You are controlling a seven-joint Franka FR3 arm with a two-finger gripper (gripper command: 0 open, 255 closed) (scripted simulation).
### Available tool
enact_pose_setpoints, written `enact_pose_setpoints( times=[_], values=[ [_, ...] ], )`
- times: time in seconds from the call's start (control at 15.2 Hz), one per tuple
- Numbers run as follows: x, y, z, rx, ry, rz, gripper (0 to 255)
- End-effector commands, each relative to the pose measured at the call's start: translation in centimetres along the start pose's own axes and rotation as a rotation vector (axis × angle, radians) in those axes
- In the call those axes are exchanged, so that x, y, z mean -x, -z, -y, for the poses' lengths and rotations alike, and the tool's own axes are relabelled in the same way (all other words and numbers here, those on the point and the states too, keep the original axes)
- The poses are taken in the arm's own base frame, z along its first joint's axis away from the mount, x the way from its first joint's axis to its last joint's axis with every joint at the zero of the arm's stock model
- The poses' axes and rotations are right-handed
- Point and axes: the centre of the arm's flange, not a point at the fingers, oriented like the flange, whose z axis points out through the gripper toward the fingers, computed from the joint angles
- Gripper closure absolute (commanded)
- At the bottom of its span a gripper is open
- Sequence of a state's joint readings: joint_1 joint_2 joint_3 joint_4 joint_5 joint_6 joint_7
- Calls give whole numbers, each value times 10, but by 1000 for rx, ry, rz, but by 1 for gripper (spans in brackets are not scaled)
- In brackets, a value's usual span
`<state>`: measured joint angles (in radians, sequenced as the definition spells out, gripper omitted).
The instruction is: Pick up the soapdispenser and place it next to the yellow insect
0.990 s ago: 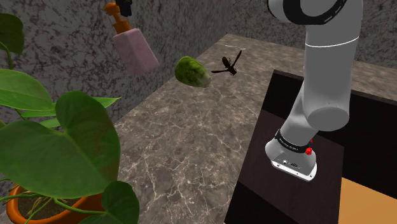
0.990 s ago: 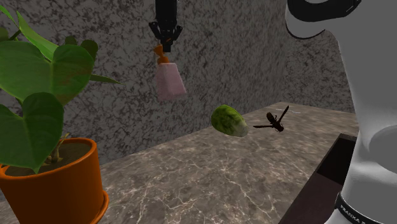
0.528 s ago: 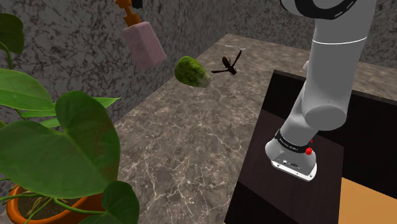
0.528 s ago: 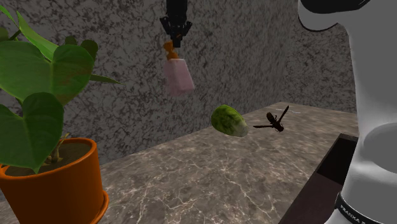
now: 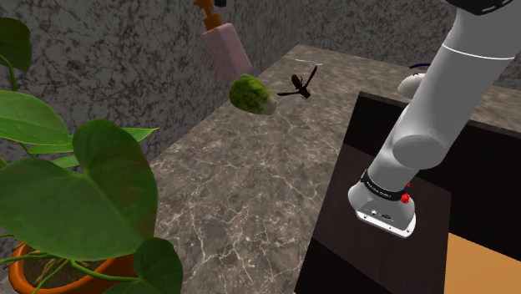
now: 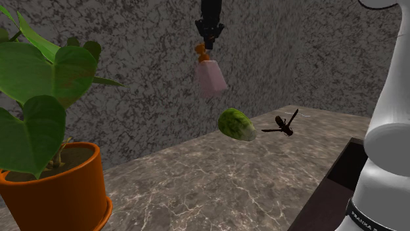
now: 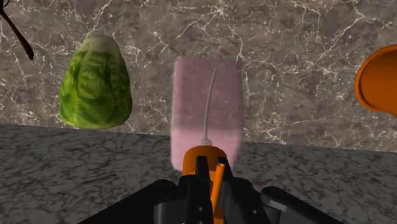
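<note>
Currently the all-black two-finger gripper (image 6: pixel 206 41) hangs high above the grey-brown marbled stone counter (image 6: pixel 217 187), close to the speckled grey wall (image 6: pixel 131 79). Its fingers (image 7: pixel 193 191) are narrow, clamped on the orange pump top of a pale pink, block-shaped soap dispenser (image 6: pixel 211 79).

Soap dispenser:
- Suspended in the air, clear of the counter.
- Hangs from its pump, body tilted, base swung toward the second exterior view's right.
- The wrist view looks down its length: a thin white tube shows inside the pink body (image 7: pixel 207 105), with the orange collar just in front of the gripper (image 7: pixel 205 183).

Neighbours:
- A green, leafy head of lettuce (image 6: pixel 236 125) lies on the counter, lower than the dispenser and toward the second exterior view's right. The two are apart.
- A dark brown, thin-legged insect (image 6: pixel 282 125) sits beyond the lettuce, further to that view's right. It reads dark here, not yellow.
- In the shoulder view the soap dispenser (image 5: pixel 225 48) is up and to the left of the lettuce (image 5: pixel 253 93); the insect (image 5: pixel 300 85) is just right of the lettuce.
- In the wrist view the lettuce (image 7: pixel 95 83) lies between dispenser and insect.

A broad-leaved green plant (image 6: pixel 39 85) in a round orange pot (image 6: pixel 56 190) stands at the second exterior view's left. The white arm (image 5: pixel 434 117) rises from the dark stand (image 5: pixel 351 242).
</note>
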<state>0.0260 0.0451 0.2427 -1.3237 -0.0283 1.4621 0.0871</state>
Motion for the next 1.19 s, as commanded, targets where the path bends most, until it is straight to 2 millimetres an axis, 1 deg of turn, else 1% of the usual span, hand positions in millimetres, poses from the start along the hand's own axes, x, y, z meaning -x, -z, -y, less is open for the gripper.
enact_pose_setpoints(
  times=[0.0,1.12],
  values=[
    [11,0,-25,-1,1,0,255],
    [103,7,-230,-1,1,0,255]
  ],
)
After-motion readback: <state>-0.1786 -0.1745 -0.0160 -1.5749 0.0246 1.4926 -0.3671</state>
